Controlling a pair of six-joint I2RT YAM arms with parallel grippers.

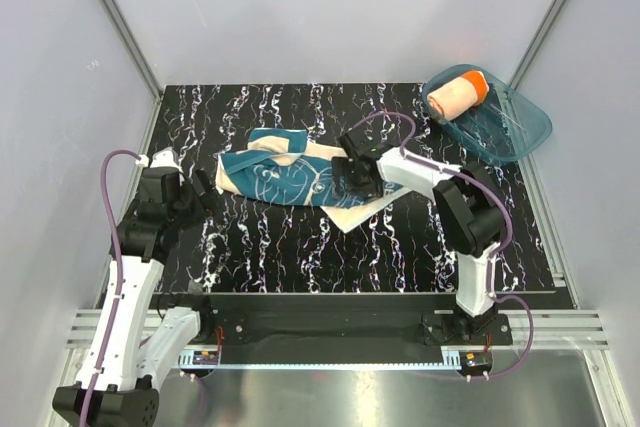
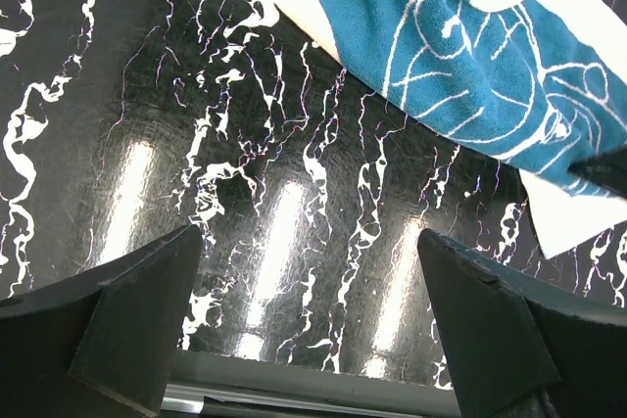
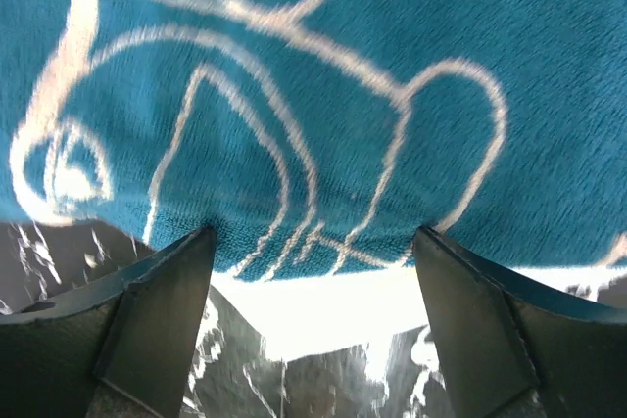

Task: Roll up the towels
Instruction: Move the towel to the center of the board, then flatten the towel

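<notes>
The teal-blue towel (image 1: 285, 179) with cream line print lies crumpled and partly folded on the black marbled table (image 1: 300, 247), its cream underside showing at the near right. It fills the right wrist view (image 3: 323, 75) and shows at the top right of the left wrist view (image 2: 460, 56). My right gripper (image 1: 352, 179) is open over the towel's near right edge, its jaws wide apart (image 3: 312, 281) just above the cloth. My left gripper (image 1: 207, 195) is open and empty (image 2: 309, 320), left of the towel. The orange towel (image 1: 458, 95) lies rolled in the tub.
A translucent teal plastic tub (image 1: 510, 127) stands at the back right corner, holding the rolled orange towel. Grey walls with metal rails close in the table on three sides. The table's near edge (image 2: 294, 374) shows in the left wrist view.
</notes>
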